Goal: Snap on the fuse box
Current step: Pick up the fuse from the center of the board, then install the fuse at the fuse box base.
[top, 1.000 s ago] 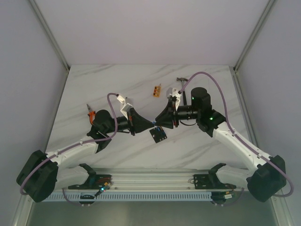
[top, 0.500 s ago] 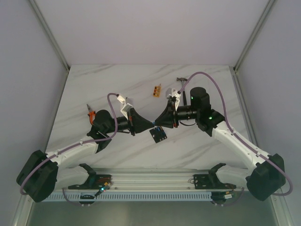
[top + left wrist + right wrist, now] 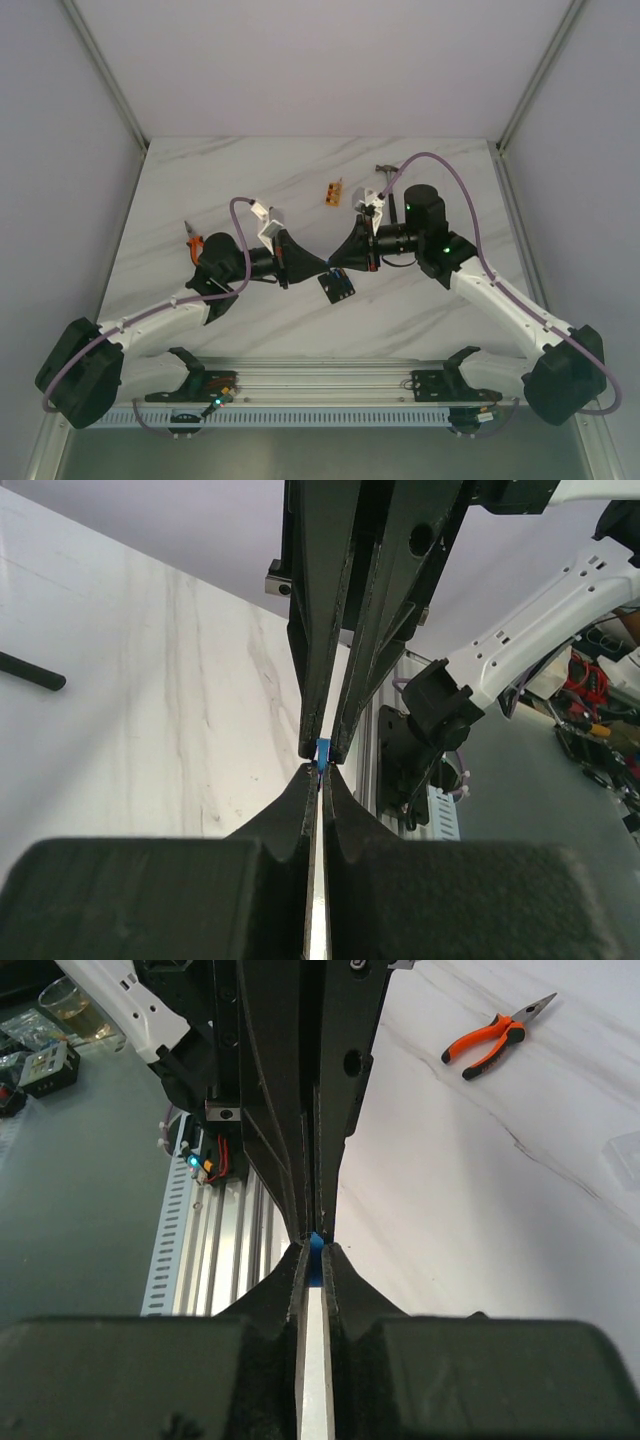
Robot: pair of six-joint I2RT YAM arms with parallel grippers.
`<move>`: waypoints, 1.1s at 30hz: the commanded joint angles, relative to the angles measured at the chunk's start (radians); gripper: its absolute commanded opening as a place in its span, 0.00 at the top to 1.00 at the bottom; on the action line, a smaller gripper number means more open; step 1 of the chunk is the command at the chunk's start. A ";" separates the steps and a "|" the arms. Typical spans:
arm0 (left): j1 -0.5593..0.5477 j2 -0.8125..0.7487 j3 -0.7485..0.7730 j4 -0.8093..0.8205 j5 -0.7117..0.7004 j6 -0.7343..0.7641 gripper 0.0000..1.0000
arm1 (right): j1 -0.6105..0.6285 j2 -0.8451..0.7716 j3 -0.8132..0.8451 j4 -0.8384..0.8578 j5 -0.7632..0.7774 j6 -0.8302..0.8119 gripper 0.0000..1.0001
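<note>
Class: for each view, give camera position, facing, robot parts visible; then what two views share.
Top external: overhead behind the bases, facing down at table; left arm, right arm, fuse box.
Left wrist: looks along left hand toward right hand.
Right wrist: looks along right hand toward left hand, pliers beyond.
Shared: wrist views both show the blue piece between meeting tips.

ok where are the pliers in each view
top external: pliers on the table, left side.
left wrist: not in it.
right wrist: upper right, on the table.
shared landmark: the blue piece pinched between left gripper and right gripper, tip to tip; centre of the top view.
</note>
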State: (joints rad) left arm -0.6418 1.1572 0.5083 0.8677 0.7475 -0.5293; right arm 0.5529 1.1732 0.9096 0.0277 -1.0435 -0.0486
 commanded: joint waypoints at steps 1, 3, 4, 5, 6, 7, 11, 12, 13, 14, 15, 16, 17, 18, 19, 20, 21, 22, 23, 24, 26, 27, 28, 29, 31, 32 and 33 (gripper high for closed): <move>-0.006 0.009 0.029 0.027 0.023 0.024 1.00 | -0.001 -0.001 0.014 0.026 -0.034 0.002 0.93; -0.006 0.010 0.027 0.014 0.010 0.027 1.00 | -0.002 -0.005 0.013 0.018 -0.023 -0.004 0.99; -0.006 0.010 0.027 0.003 -0.001 0.029 1.00 | -0.002 -0.007 0.013 0.013 -0.014 -0.008 1.00; -0.005 0.009 0.027 -0.013 -0.017 0.031 1.00 | -0.001 -0.007 0.012 0.005 0.005 -0.009 1.00; -0.005 0.007 0.023 -0.031 -0.038 0.034 1.00 | -0.001 -0.007 0.014 -0.005 0.030 -0.008 1.00; -0.005 0.006 0.019 -0.051 -0.062 0.034 0.98 | -0.001 -0.006 0.013 -0.013 0.058 -0.005 1.00; -0.005 0.006 -0.007 -0.139 -0.192 0.014 0.81 | 0.004 -0.011 -0.006 -0.031 0.209 0.035 1.00; -0.004 0.009 -0.011 -0.166 -0.234 0.002 0.78 | 0.009 -0.015 -0.013 -0.037 0.258 0.044 1.00; -0.003 0.011 -0.013 -0.195 -0.279 -0.013 0.74 | 0.017 -0.018 -0.018 -0.049 0.310 0.051 1.00; 0.000 0.019 -0.014 -0.227 -0.330 -0.034 0.70 | 0.025 -0.021 -0.022 -0.063 0.390 0.055 1.00; 0.003 0.029 -0.015 -0.246 -0.357 -0.055 0.66 | 0.036 -0.021 -0.026 -0.079 0.452 0.059 1.00; 0.005 0.038 -0.022 -0.252 -0.372 -0.092 0.65 | 0.045 -0.021 -0.032 -0.091 0.512 0.065 1.00; 0.009 0.049 -0.029 -0.254 -0.387 -0.122 0.63 | 0.056 -0.020 -0.038 -0.102 0.565 0.073 1.00; 0.010 0.061 -0.036 -0.251 -0.398 -0.147 0.62 | 0.067 -0.017 -0.043 -0.113 0.613 0.079 1.00; 0.011 0.072 -0.043 -0.245 -0.404 -0.172 0.61 | 0.079 -0.012 -0.048 -0.124 0.660 0.085 1.00; 0.011 0.085 -0.050 -0.237 -0.414 -0.199 0.59 | 0.094 -0.006 -0.052 -0.130 0.711 0.094 1.00; 0.010 0.097 -0.055 -0.229 -0.419 -0.222 0.59 | 0.109 -0.001 -0.057 -0.135 0.758 0.100 1.00; 0.011 0.112 -0.060 -0.220 -0.422 -0.244 0.59 | 0.127 0.007 -0.063 -0.138 0.808 0.110 1.00; 0.011 0.127 -0.063 -0.214 -0.428 -0.264 0.59 | 0.145 0.015 -0.070 -0.138 0.855 0.117 1.00; 0.011 0.142 -0.063 -0.216 -0.434 -0.279 0.59 | 0.162 0.024 -0.077 -0.137 0.892 0.125 1.00; 0.011 0.173 -0.065 -0.222 -0.451 -0.306 0.58 | 0.198 0.048 -0.086 -0.139 0.962 0.142 1.00; 0.011 0.188 -0.065 -0.227 -0.456 -0.318 0.58 | 0.218 0.060 -0.089 -0.140 0.997 0.148 1.00; 0.011 0.204 -0.066 -0.226 -0.460 -0.331 0.58 | 0.236 0.071 -0.094 -0.140 1.027 0.155 1.00; 0.011 0.219 -0.066 -0.224 -0.462 -0.345 0.58 | 0.251 0.081 -0.098 -0.139 1.049 0.163 1.00; 0.011 0.264 -0.067 -0.208 -0.459 -0.374 0.59 | 0.274 0.103 -0.108 -0.130 1.083 0.178 1.00; 0.011 0.296 -0.068 -0.198 -0.452 -0.387 0.59 | 0.285 0.113 -0.111 -0.126 1.100 0.184 1.00; 0.011 0.320 -0.062 -0.188 -0.443 -0.397 0.60 | 0.296 0.124 -0.113 -0.125 1.121 0.188 1.00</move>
State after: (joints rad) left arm -0.6342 1.4002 0.4530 0.6392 0.3092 -0.8528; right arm 0.8135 1.2675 0.8196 -0.1074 -0.0731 0.0982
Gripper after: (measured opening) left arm 0.409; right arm 0.109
